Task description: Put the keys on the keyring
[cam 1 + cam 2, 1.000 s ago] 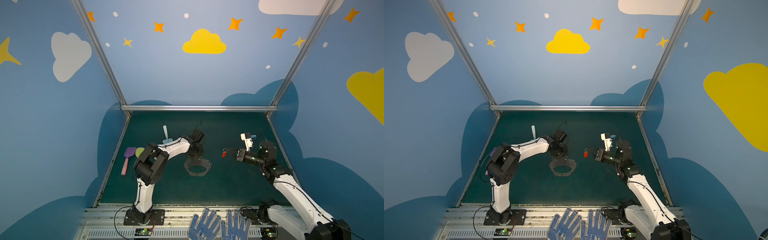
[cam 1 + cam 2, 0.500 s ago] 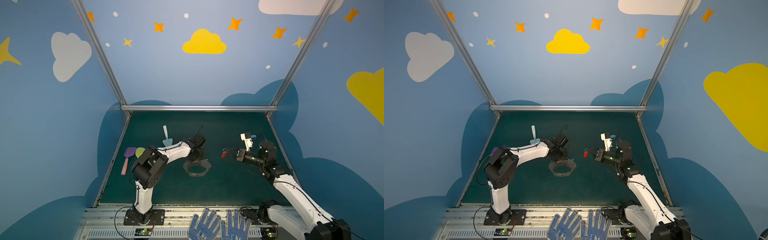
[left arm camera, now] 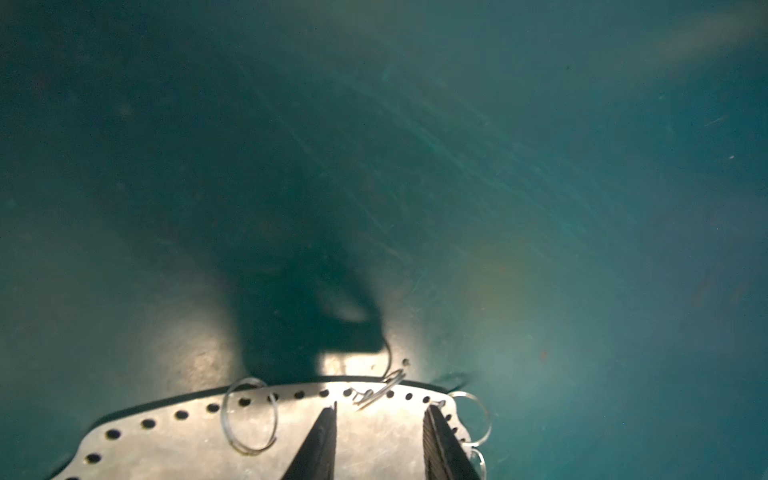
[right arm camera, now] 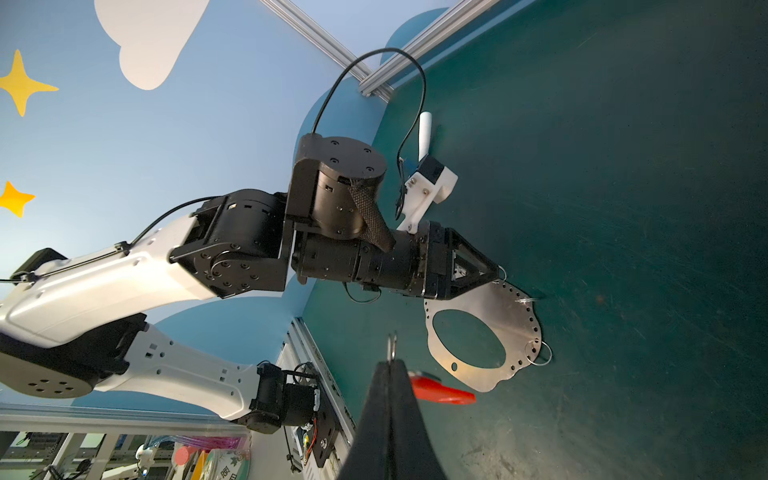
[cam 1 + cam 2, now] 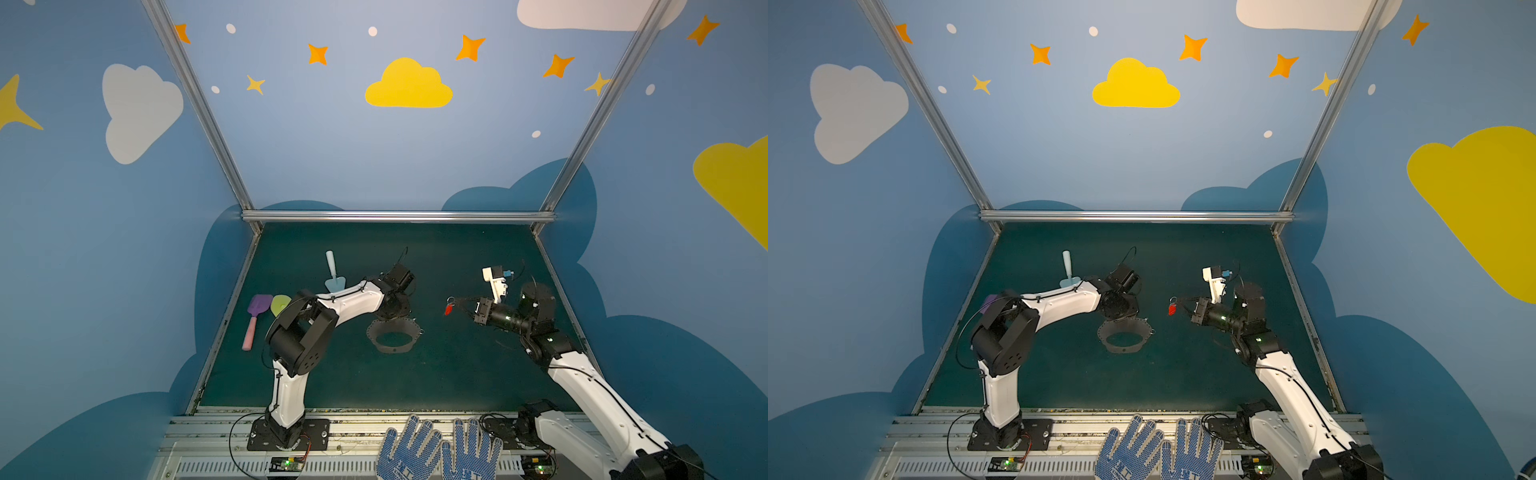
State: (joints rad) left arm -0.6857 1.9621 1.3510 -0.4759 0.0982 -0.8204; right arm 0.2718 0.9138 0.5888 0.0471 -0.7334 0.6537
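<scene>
No lettering is legible; white print on the gloves (image 5: pixel 436 451) blurs.

**Key** (image 5: pixel 448 309): small, with a red plastic head; the blade cannot be made out. It hangs clear of the table (image 5: pixel 457 374) from a thin wire loop (image 4: pixel 391 347) pinched in the closed right tool (image 4: pixel 390 365), apart from the keyring and to its right in both top views.

**Keyring** (image 4: pixel 511 316): flat grey oval plate with a large central hole. Its rim of small holes carries several wire rings (image 3: pixel 224 415). It sits low near the table's centre.
</scene>
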